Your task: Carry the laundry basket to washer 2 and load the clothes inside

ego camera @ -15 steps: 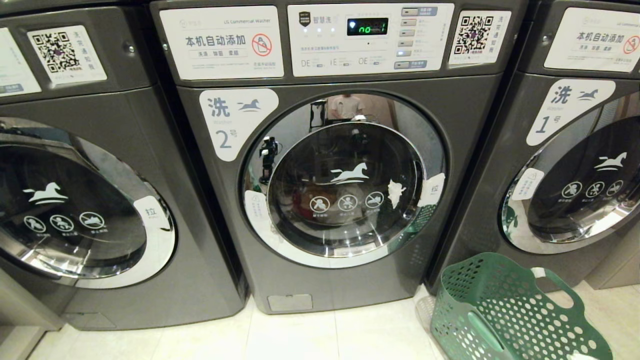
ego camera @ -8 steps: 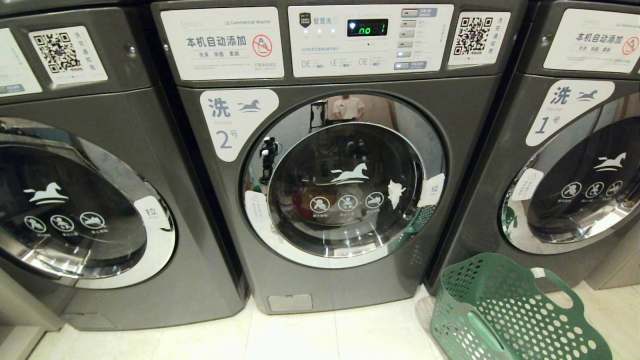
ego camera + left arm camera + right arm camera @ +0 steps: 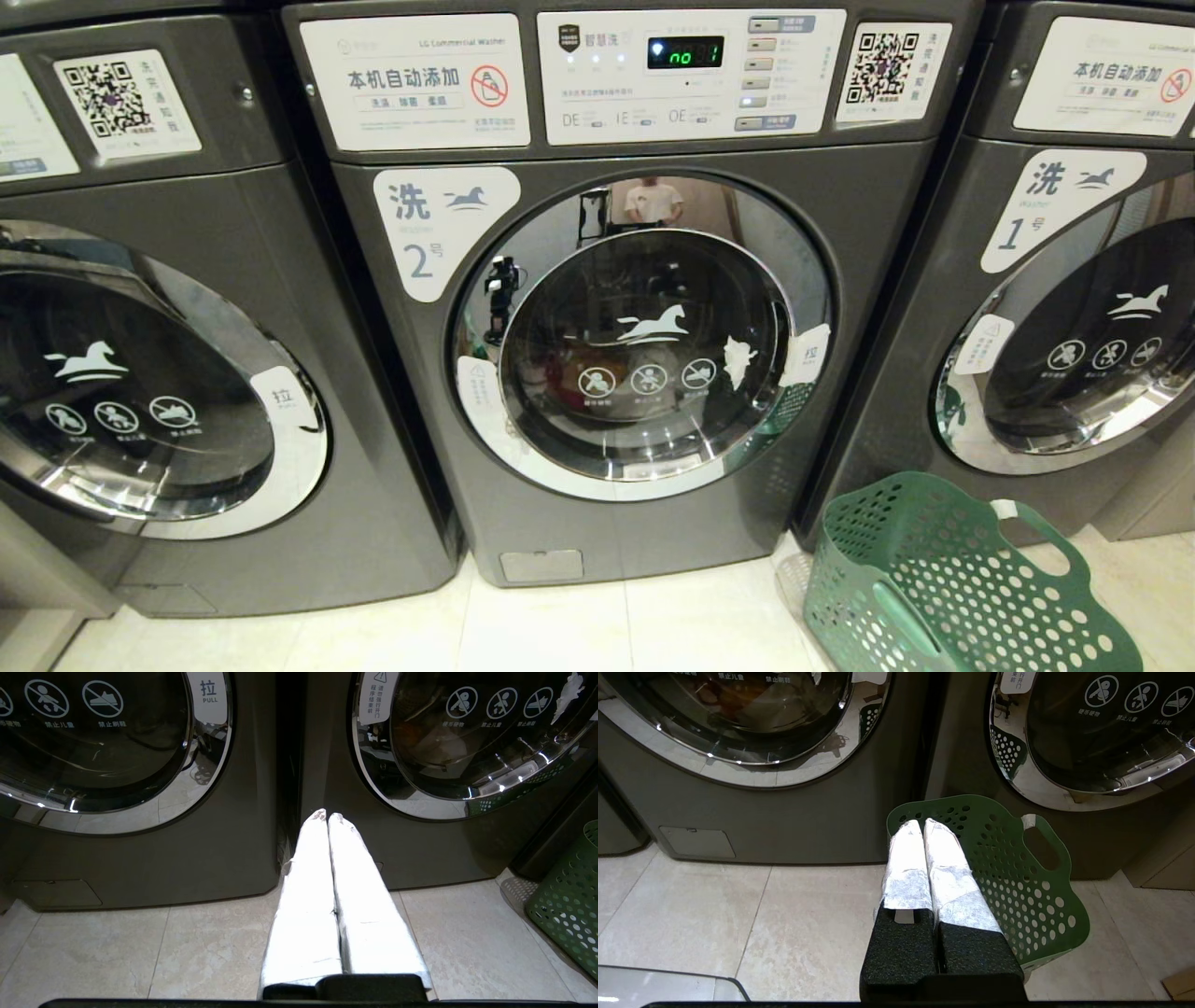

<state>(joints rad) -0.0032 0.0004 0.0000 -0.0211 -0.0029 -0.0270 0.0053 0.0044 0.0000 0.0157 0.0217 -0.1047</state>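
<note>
Head view: three dark grey front-loading washers, middle one (image 3: 644, 308) labelled 2, door closed; one green perforated plastic basket (image 3: 943, 588), cut off. Left gripper (image 3: 327, 815) and right gripper (image 3: 923, 822) pressed together, empty.

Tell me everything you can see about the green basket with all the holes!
The green plastic laundry basket stands on the pale tiled floor, near the foot of the dark grey washer labelled 1, just right of the dark grey washer labelled 2. Its walls are full of round holes, with an oval cut-out handle bearing a white patch. It looks empty and leans a little. No gripper touches it.
</note>
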